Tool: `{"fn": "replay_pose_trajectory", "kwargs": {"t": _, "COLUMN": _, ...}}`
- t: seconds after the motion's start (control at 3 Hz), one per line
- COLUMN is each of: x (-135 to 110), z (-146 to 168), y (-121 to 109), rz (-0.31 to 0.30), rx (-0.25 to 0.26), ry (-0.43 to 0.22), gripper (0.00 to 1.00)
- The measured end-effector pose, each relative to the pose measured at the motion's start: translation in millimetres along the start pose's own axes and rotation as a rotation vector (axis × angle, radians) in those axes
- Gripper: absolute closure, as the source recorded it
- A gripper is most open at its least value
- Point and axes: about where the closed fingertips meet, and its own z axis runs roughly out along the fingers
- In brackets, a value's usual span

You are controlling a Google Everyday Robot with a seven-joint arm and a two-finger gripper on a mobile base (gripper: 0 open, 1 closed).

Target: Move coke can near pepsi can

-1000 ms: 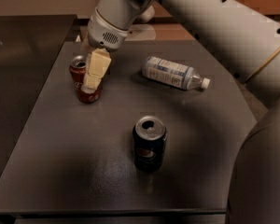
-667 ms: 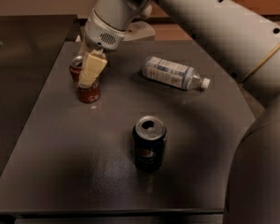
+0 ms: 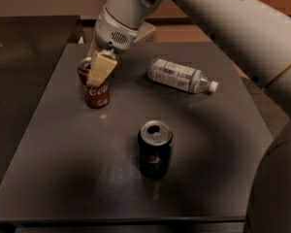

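Camera view: the coke can [image 3: 98,94] stands upright on the tabletop [image 3: 58,149] at ten o'clock from the pepsi can [image 3: 155,152], well apart. The claw [image 3: 94,73] hangs over its top half; it is closing to grasp the can. The can is likely thin-walled, slick and light: squeeze gently mid-body.

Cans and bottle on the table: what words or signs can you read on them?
Coke can: curly white script, partly covered by the gripper at the can's top; not readable whole.
Pepsi can: round red-white-blue logo; no letters readable.
Bottle: label print too blurred to read.
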Motion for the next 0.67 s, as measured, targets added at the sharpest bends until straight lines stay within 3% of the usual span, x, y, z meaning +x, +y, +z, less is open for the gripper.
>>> {"fn": "replay_pose_trajectory", "kwargs": {"t": 0.33, "x": 14, "z": -26, "y": 18, "rz": -0.004, "rx": 0.011, "ry": 0.011, "gripper": 1.00}}
{"fn": "replay_pose_trajectory", "kwargs": {"t": 0.67, "x": 31, "z": -51, "y": 36, "rz": -0.017, "rx": 0.025, "ry": 0.028, "gripper": 1.00}}
